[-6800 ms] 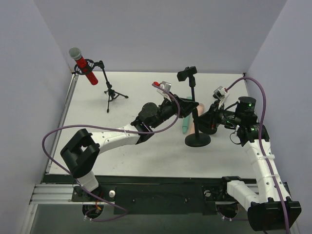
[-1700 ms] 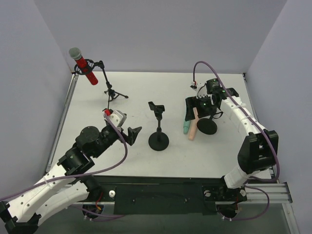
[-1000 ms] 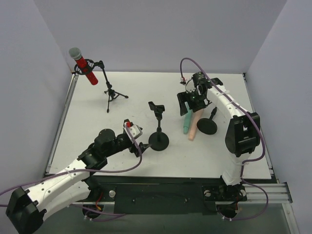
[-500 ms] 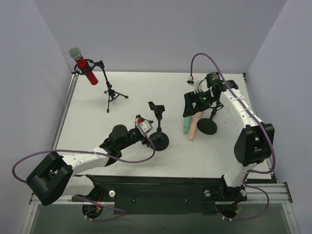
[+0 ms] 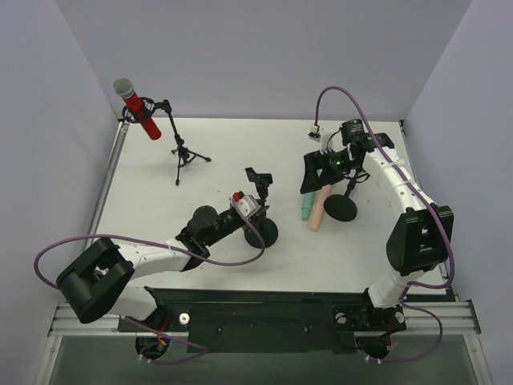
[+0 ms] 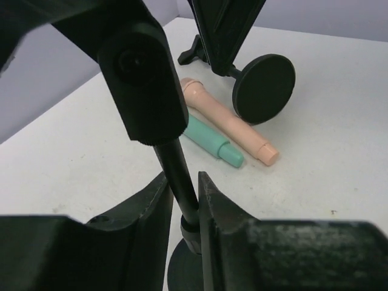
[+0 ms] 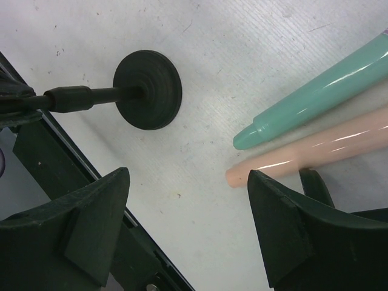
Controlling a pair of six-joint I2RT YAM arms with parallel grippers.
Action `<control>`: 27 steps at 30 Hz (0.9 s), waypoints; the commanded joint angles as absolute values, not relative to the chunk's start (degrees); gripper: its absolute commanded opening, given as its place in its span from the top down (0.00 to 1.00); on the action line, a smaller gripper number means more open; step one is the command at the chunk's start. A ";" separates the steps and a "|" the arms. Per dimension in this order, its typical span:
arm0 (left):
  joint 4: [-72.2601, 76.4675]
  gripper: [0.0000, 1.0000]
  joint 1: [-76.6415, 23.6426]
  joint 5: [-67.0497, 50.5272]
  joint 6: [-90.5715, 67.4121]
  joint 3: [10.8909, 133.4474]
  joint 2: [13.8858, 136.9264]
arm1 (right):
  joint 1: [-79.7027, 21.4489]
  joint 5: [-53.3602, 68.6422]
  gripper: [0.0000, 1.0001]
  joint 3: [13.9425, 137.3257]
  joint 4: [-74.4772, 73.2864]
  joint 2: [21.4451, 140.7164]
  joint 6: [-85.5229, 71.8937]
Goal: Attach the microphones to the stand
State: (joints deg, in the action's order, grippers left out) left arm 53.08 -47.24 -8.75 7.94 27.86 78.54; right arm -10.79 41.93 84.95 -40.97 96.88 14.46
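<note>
The mint-green microphone (image 5: 305, 209) and peach-pink microphone (image 5: 317, 215) lie side by side on the tabletop (image 5: 160, 208), right of centre, likely light, rigid, slick, best pinched mid-barrel; the right pincer (image 7: 187, 182) hangs spread above them, while the left pincer (image 6: 183, 183) clamps the middle stand's pole (image 6: 171, 156).

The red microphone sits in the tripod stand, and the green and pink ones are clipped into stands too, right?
Not quite. The red microphone is in the tripod stand, but the green microphone and the pink microphone lie loose side by side on the table, as the top view shows.
</note>
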 commanded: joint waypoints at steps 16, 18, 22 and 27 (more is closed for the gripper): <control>76.81 1.00 -64.77 49.37 3.24 37.43 91.92 | -9.84 44.65 0.26 84.29 -41.66 94.48 14.59; 79.88 1.00 -65.39 52.80 5.26 39.54 95.44 | -9.76 44.65 0.26 84.11 -41.66 94.48 14.59; 80.69 1.00 -65.74 53.71 6.42 41.66 99.14 | -9.49 44.65 0.26 84.11 -41.66 94.40 14.59; 74.81 0.51 -65.74 51.60 2.91 40.61 96.78 | -9.05 44.65 0.26 84.11 -41.57 94.57 14.59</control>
